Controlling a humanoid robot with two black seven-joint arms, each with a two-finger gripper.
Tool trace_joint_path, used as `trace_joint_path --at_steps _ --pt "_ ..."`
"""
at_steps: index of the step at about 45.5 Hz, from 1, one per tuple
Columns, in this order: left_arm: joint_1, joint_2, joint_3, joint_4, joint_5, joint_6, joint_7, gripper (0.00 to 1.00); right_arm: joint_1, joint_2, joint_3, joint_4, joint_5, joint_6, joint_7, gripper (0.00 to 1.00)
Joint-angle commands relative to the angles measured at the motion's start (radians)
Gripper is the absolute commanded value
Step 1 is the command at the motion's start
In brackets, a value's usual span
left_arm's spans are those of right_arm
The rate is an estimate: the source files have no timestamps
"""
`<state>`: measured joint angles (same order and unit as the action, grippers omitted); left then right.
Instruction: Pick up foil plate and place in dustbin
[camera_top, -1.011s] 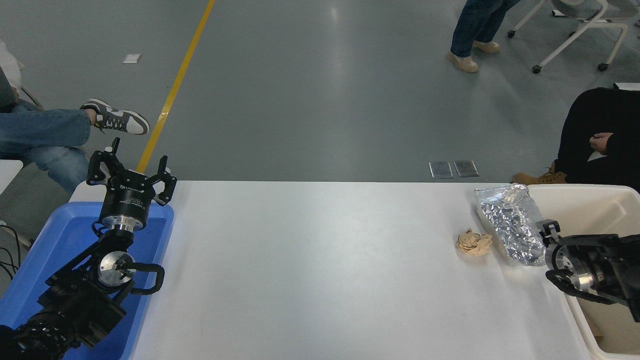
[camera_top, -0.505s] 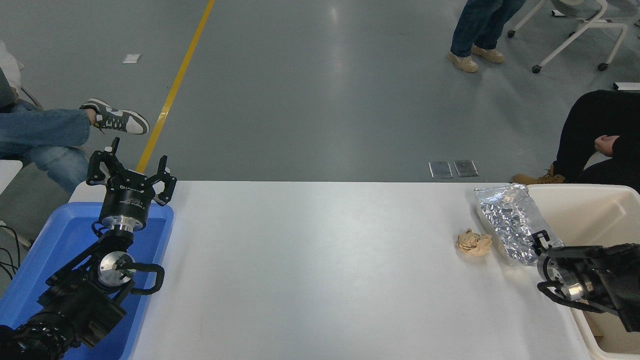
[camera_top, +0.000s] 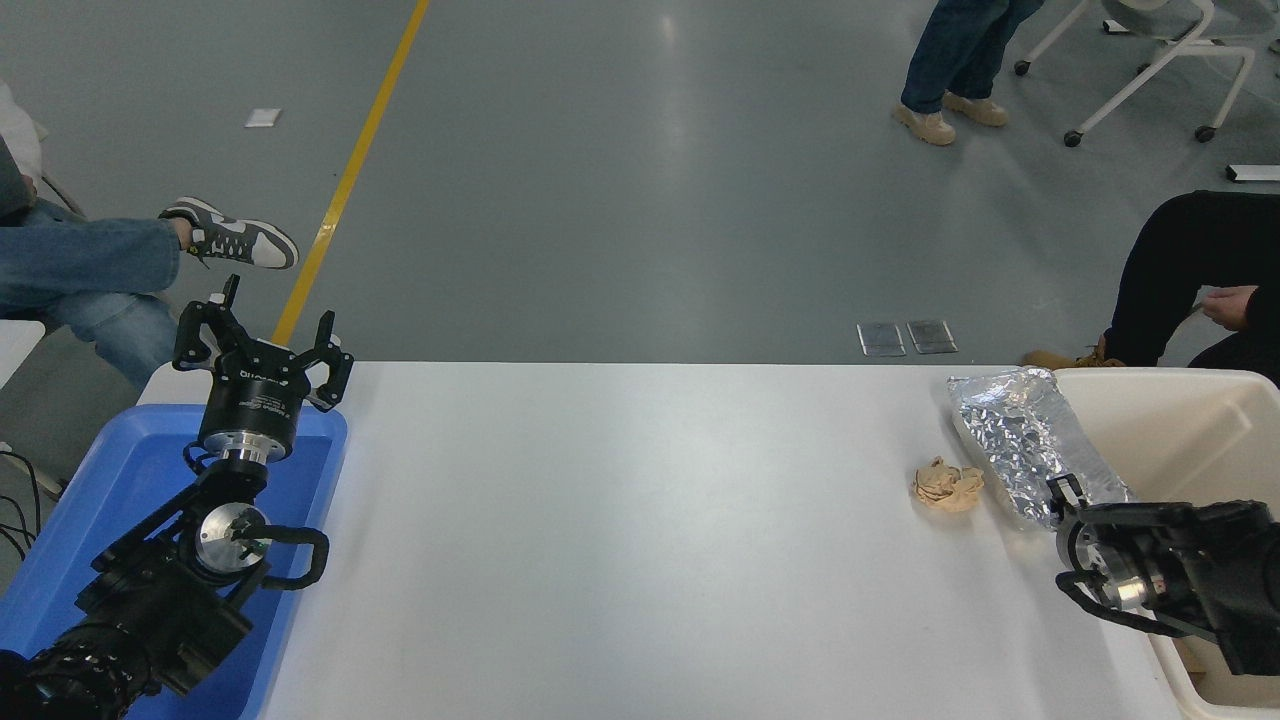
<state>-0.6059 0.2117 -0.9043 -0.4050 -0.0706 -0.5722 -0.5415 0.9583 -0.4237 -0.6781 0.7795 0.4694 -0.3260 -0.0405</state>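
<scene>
The foil plate (camera_top: 1015, 435) lies crinkled and silver at the table's far right, its long side against the beige dustbin (camera_top: 1150, 381). My right gripper (camera_top: 1066, 494) reaches in from the right edge over the dustbin's near wall. It sits at the plate's near end and hides that end's corner. Its grip is turned away from view. My left gripper (camera_top: 262, 338) is parked open and empty above the blue tub at the lower left.
A small crumpled tan paper ball (camera_top: 947, 484) lies just left of the foil plate. A blue tub (camera_top: 120, 470) stands at the table's left end. A person's legs (camera_top: 1190, 270) are beyond the dustbin, with another person's legs (camera_top: 90, 270) at far left.
My right arm has slid left and toward the table's near edge, from over the dustbin onto the foil plate's near end. The plate and paper ball stay put. The left arm is still.
</scene>
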Motion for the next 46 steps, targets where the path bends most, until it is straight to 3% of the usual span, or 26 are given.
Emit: trace_joint_path --at_steps 1,20,33,46 --pt "0.000 0.000 -0.001 0.000 0.000 0.000 0.000 0.99 -0.004 0.002 0.006 0.000 -0.006 -0.015 -0.001 0.00" --pt "0.000 0.000 -0.001 0.000 0.000 0.000 0.000 0.99 0.016 -0.015 0.061 0.004 0.018 -0.012 -0.002 0.00" --pt "0.000 0.000 0.001 0.000 0.000 0.000 0.000 0.99 0.105 -0.119 0.046 0.083 -0.014 0.021 -0.002 0.00" --pt "0.000 0.000 -0.001 0.000 0.000 0.000 0.000 0.99 0.385 -0.245 -0.113 0.207 -0.072 0.177 -0.010 0.00"
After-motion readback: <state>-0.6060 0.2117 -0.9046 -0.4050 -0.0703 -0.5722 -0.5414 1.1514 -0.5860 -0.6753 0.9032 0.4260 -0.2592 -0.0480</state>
